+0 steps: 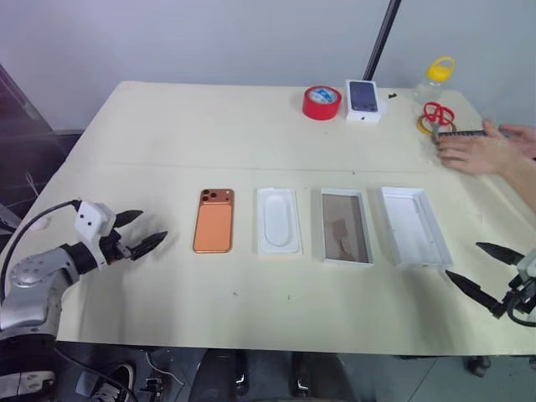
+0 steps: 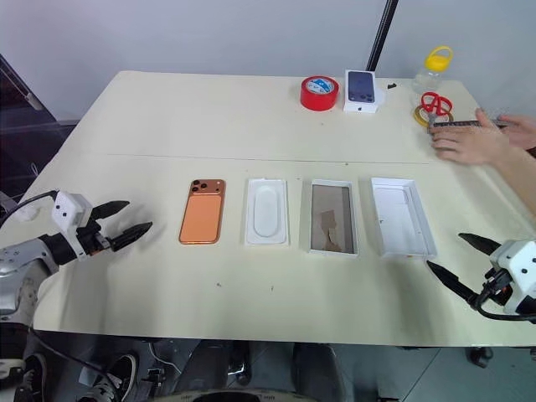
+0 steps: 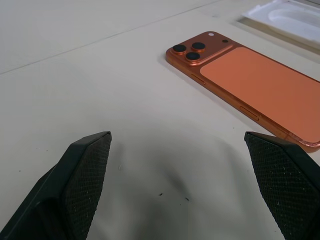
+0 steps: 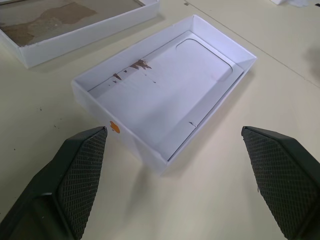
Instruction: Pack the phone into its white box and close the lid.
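looks like a lab or test bench setup tbh: plain cream table (image 1: 251, 109) against a bare wall, red tape roll (image 1: 322, 102), scissors (image 1: 437, 115), a person's hand (image 1: 473, 154) resting at the edge.

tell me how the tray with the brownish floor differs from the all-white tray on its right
The white box has a brownish-grey floor with torn patches; the lid is white inside, with a few small brown marks near one end. The white box lies square to the table edge; the lid is slightly angled. Both are shallow, thin-walled, empty rectangles of similar size, lying open side up.
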Robot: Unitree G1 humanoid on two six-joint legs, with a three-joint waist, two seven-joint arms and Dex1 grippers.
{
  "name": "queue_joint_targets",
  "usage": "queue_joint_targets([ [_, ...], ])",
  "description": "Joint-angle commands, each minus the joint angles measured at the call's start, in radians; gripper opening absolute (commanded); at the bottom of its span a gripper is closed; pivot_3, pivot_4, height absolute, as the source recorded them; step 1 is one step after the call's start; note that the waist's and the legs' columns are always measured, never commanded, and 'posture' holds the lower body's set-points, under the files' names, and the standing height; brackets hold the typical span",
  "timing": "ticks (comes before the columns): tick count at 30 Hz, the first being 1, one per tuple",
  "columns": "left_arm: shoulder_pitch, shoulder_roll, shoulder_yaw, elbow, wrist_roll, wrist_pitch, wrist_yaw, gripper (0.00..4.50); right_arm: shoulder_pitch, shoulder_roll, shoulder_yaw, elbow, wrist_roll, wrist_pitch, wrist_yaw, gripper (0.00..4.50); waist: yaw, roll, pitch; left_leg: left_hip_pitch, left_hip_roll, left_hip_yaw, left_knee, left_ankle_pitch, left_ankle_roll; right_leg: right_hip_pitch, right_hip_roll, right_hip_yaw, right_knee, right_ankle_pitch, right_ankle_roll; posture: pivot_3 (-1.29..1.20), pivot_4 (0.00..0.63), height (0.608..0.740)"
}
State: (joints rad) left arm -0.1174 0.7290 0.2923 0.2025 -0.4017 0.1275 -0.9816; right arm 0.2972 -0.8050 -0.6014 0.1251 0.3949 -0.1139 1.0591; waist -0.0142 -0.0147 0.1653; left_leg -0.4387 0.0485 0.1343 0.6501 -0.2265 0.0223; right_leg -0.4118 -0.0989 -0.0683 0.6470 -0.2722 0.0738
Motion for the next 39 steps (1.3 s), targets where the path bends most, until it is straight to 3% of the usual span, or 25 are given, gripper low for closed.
queue_joint_targets([
  [1, 0.003, 0.005, 0.022, -0.043, -0.013, -0.018, -0.003, 4.48, -0.002, -0.021, -0.029, -0.016, 0.004, -0.005, -0.011, 4.5, 0.0, 0.0, 0.0, 0.0, 0.0, 0.0, 0.0, 0.0, 0.0, 0.0, 0.0, 0.0, 0.0, 0.0, 0.0, 0.0, 0.15, 0.733],
  [16, -0.005, 0.014, 0.019, -0.11, -0.032, 0.01, -0.03, 4.48, -0.009, -0.028, 0.003, -0.088, 0.06, 0.127, 0.013, 4.5, 0.0, 0.001, 0.0, 0.0, 0.0, 0.0, 0.0, 0.0, 0.0, 0.0, 0.0, 0.0, -0.001, 0.0, 0.0, 0.0, 0.15, 0.733],
  [28, -0.063, -0.012, -0.016, -0.105, 0.066, 0.03, 0.137, 4.48, -0.04, -0.02, 0.002, -0.1, 0.0, 0.101, -0.022, 4.5, 0.001, 0.001, 0.0, 0.0, -0.001, 0.0, -0.001, 0.0, 0.0, 0.0, 0.0, 0.0, -0.001, 0.0, 0.0, 0.0, 0.15, 0.733],
  [34, -0.12, -0.011, -0.088, -0.271, -0.09, 0.472, 0.167, 4.48, -0.114, -0.019, 0.09, -0.189, -0.029, 0.107, -0.05, 4.5, 0.0, 0.001, 0.0, 0.0, 0.0, 0.0, 0.0, 0.0, 0.0, 0.0, 0.0, 0.0, 0.0, 0.0, 0.0, 0.0, 0.15, 0.733],
  [37, -0.233, -0.034, -0.145, -0.333, -0.217, 0.756, 0.178, 4.48, -0.206, 0.007, 0.225, -0.304, -0.007, 0.177, -0.067, 4.5, 0.0, 0.001, 0.0, 0.0, 0.0, 0.0, 0.0, 0.001, 0.0, 0.0, 0.001, 0.0, 0.0, 0.0, 0.0, 0.0, 0.15, 0.733],
  [39, -0.289, -0.069, -0.174, -0.352, -0.24, 0.833, 0.208, 4.48, -0.247, 0.033, 0.314, -0.359, -0.019, 0.191, -0.074, 4.5, 0.001, 0.0, 0.0, 0.0, 0.0, 0.0, 0.0, 0.002, 0.002, 0.001, 0.002, 0.0, 0.001, 0.0, 0.0, 0.0, 0.15, 0.733],
])
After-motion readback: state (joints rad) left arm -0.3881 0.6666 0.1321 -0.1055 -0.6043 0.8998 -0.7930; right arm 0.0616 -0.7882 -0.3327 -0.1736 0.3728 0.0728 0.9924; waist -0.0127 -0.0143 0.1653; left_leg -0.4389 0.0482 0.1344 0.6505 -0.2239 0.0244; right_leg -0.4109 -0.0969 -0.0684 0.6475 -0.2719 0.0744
